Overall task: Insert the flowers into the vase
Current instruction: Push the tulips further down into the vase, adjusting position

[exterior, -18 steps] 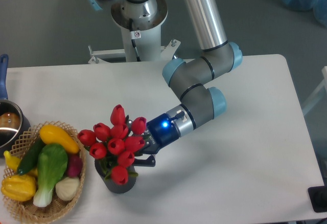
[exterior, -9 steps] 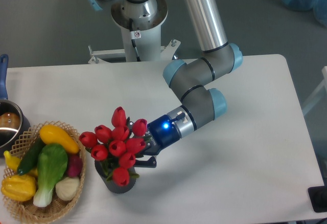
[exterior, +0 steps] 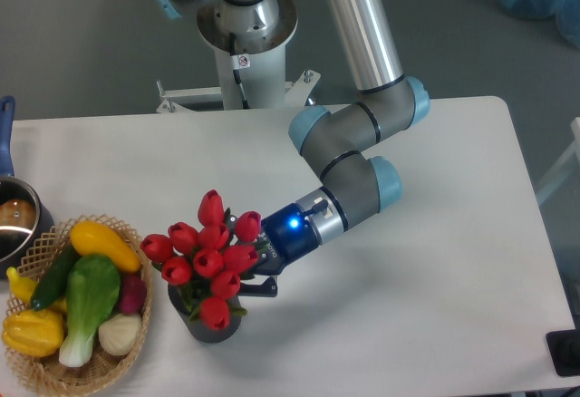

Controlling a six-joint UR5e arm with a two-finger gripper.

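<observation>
The flowers (exterior: 210, 256), a bunch of red tulip buds with green leaves, stand with their stems down in the small dark grey vase (exterior: 217, 329) near the table's front left. My gripper (exterior: 249, 266) reaches in from the right at the height of the stems, just above the vase's mouth, and looks shut on the flowers. One black finger (exterior: 261, 286) shows below the buds; the other is hidden behind them. A blue light glows on the wrist.
A wicker basket (exterior: 41, 374) of toy vegetables sits just left of the vase. A shiny metal pot (exterior: 14, 220) with a blue handle stands at the left edge. The arm's base rises behind the table.
Between the earliest frame and half a second ago, flowers and gripper shifted slightly right and down together. Nothing has moved since.
</observation>
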